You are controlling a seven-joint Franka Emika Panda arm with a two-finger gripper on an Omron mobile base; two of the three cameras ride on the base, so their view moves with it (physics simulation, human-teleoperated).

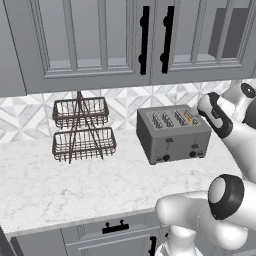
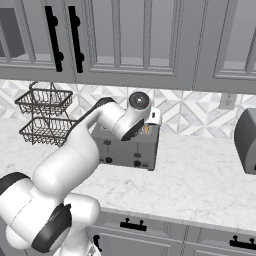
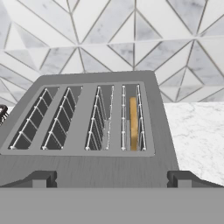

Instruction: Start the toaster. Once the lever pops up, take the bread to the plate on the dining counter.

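Note:
The grey four-slot toaster [image 1: 172,135] stands on the wall counter against the tiled backsplash, also seen as the toaster [image 2: 125,150]. The tan bread [image 3: 133,124] sits low in the rightmost slot, with its top edge showing as the bread [image 1: 190,118]. My gripper [image 3: 111,180] hovers just above the toaster's front edge and is open, its two dark fingertips [image 3: 39,178] spread wide with nothing between them. In the right base view the hand [image 2: 142,112] hangs over the toaster's right end. The plate and the dining counter are out of view.
A two-tier wire basket [image 1: 82,130] stands left of the toaster. Grey upper cabinets with black handles [image 1: 145,40] hang overhead. Another grey appliance [image 2: 246,140] sits at the far right of the marble counter [image 2: 200,180], under a wall outlet [image 2: 227,100].

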